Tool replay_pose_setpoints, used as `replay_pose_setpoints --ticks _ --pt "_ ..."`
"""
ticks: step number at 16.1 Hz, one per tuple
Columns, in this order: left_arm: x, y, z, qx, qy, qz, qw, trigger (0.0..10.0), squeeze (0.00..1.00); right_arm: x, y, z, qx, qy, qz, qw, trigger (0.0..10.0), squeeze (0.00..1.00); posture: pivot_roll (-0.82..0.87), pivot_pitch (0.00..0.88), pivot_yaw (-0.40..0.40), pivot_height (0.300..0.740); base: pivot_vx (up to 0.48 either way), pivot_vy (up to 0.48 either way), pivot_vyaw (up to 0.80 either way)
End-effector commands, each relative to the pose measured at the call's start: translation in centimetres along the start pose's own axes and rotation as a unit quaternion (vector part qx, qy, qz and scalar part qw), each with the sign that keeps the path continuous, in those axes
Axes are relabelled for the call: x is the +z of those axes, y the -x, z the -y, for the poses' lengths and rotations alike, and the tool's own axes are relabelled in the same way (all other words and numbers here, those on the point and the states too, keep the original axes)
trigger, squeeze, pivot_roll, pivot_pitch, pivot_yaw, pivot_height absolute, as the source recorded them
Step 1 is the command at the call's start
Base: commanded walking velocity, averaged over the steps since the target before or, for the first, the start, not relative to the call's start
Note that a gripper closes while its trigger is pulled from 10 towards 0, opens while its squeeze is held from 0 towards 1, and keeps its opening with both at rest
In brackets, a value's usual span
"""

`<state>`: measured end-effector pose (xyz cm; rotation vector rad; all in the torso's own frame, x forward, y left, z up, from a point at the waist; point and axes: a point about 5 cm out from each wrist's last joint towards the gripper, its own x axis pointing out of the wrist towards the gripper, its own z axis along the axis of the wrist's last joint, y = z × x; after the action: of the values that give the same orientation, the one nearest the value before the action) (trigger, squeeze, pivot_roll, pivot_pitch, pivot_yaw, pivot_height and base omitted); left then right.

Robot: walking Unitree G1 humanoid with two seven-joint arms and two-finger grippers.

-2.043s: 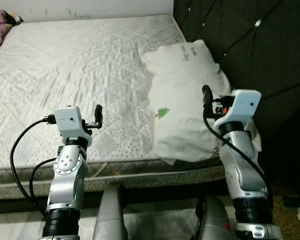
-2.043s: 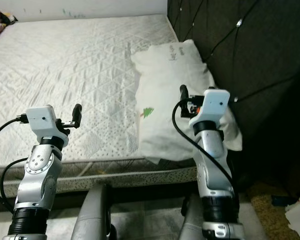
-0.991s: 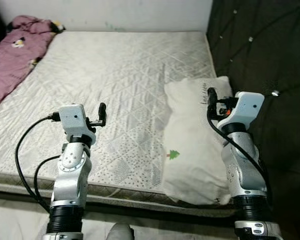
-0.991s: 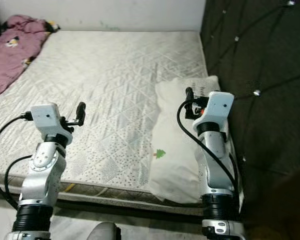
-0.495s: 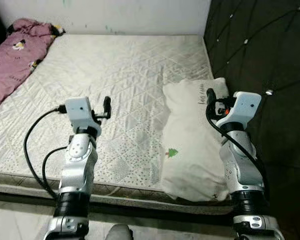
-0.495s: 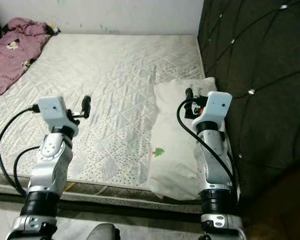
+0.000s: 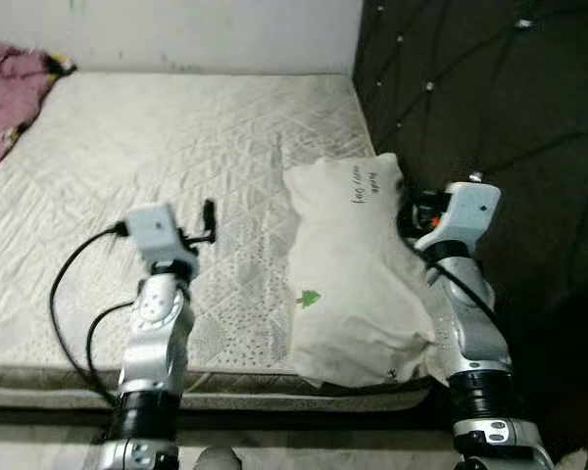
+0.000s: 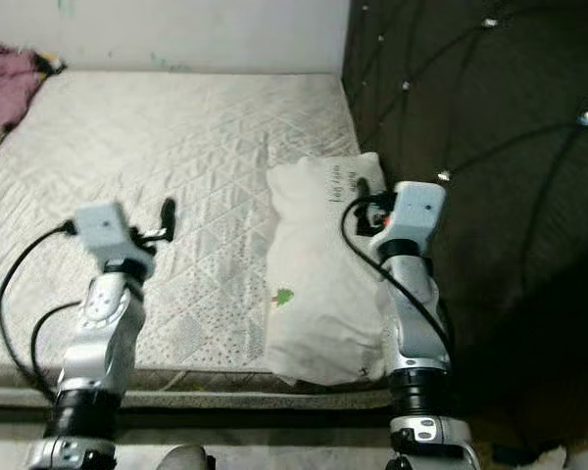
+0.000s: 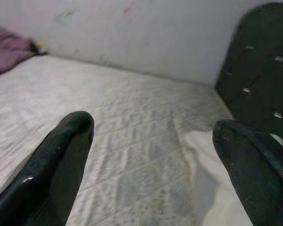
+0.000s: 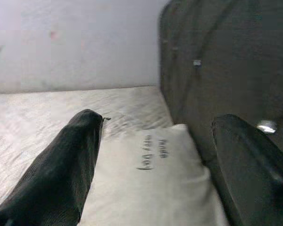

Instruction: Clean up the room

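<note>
A white pillow with a small green tree print and handwriting lies on the bed's right side, against the dark headboard. A purple garment lies at the bed's far left corner. My left gripper is raised over the quilted mattress, open and empty; the left wrist view shows its fingers wide apart. My right gripper hovers at the pillow's right edge, also open. In the right wrist view the pillow lies just beyond its spread fingers.
A pale wall runs behind the bed. The tufted dark headboard stands along the right. The mattress's front edge is just ahead of me. A pale scrap lies on the dark floor at the lower right.
The whole view has swung to the right, so the purple garment now sits at the left edge. Both arms have risen higher and both grippers stay open.
</note>
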<state>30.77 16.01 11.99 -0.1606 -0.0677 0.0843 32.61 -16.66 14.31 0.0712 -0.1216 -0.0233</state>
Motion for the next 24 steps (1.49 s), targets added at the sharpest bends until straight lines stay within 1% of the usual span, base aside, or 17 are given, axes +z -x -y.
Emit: replay_pose_setpoints --ticks 1,2,4,5,6,8,11,14,17,19,21,23,24 --pt "0.5 0.1 -0.1 0.006 0.003 0.012 1.0 10.0 0.0 0.1 0.1 -0.1 0.009 0.006 0.0 1.0 10.0 0.0 -0.01 0.0 -0.01 0.74 0.0 0.0 0.0" --pt "0.4 0.3 -0.1 0.006 0.002 0.01 1.0 10.0 0.0 -0.1 0.2 0.2 0.008 0.009 -0.005 1.0 10.0 0.0 0.0 0.0 -0.012 0.74 0.0 0.0 0.0" --pt "0.4 0.7 -0.2 0.005 0.001 0.008 1.0 10.0 0.0 -0.5 0.7 0.1 0.008 0.01 -0.012 1.0 10.0 0.0 0.0 0.0 -0.01 0.74 0.0 0.0 0.0" --pt "0.3 1.0 -0.3 0.003 -0.001 0.004 1.0 10.0 0.0 -0.7 1.2 -0.1 0.007 0.009 -0.016 1.0 10.0 0.0 -0.01 0.0 -0.002 0.74 0.0 0.0 0.0" --pt "0.1 1.1 -0.4 0.002 -0.002 -0.001 1.0 10.0 0.0 -1.0 1.4 -0.1 0.004 0.01 -0.021 1.0 10.0 0.0 -0.01 0.0 0.002 0.74 0.0 0.0 0.0" --pt "-0.3 1.7 0.0 -0.011 -0.002 -0.014 1.0 10.0 0.0 -1.5 2.3 0.6 -0.017 0.01 -0.03 0.999 10.0 0.0 -0.02 0.0 0.015 0.74 0.0 0.0 0.0" --pt "-0.4 1.9 0.2 -0.016 -0.004 -0.021 1.0 10.0 0.0 -2.0 3.1 1.1 -0.02 0.02 -0.042 0.999 10.0 0.0 -0.02 0.013 0.016 0.74 0.0 0.0 0.0" --pt "-0.2 2.0 0.0 -0.017 -0.007 -0.023 1.0 10.0 0.0 -2.1 3.2 1.3 -0.028 0.023 -0.048 0.998 10.0 0.0 -0.01 0.024 0.017 0.74 0.0 0.0 0.0" --pt "-0.1 2.0 -0.1 -0.019 -0.01 -0.023 0.999 10.0 0.0 -2.2 3.3 1.4 -0.03 0.025 -0.05 0.998 10.0 0.0 0.0 0.029 0.018 0.74 0.0 0.309 0.0" --pt "-0.1 2.0 -0.3 -0.02 -0.011 -0.026 0.999 10.0 0.0 -2.2 3.3 1.4 -0.033 0.028 -0.052 0.998 10.0 0.0 -0.03 0.024 0.024 0.74 0.0 0.356 0.0" --pt "-0.4 1.9 0.3 -0.029 -0.011 -0.032 0.999 10.0 0.0 -1.9 3.3 2.0 -0.035 0.035 -0.047 0.998 10.0 0.0 -0.04 0.022 0.034 0.74 0.0 0.375 0.0" --pt "-0.3 1.6 1.2 -0.048 -0.006 -0.032 0.998 10.0 0.0 -2.0 3.4 3.0 -0.053 0.04 -0.048 0.997 10.0 0.0 -0.05 0.022 0.051 0.74 0.0 0.373 0.0" --pt "-0.2 1.5 1.4 -0.05 -0.006 -0.031 0.998 10.0 0.0 -2.0 3.4 3.2 -0.058 0.041 -0.048 0.996 10.0 0.0 -0.04 0.023 0.05 0.74 0.0 0.375 0.0"
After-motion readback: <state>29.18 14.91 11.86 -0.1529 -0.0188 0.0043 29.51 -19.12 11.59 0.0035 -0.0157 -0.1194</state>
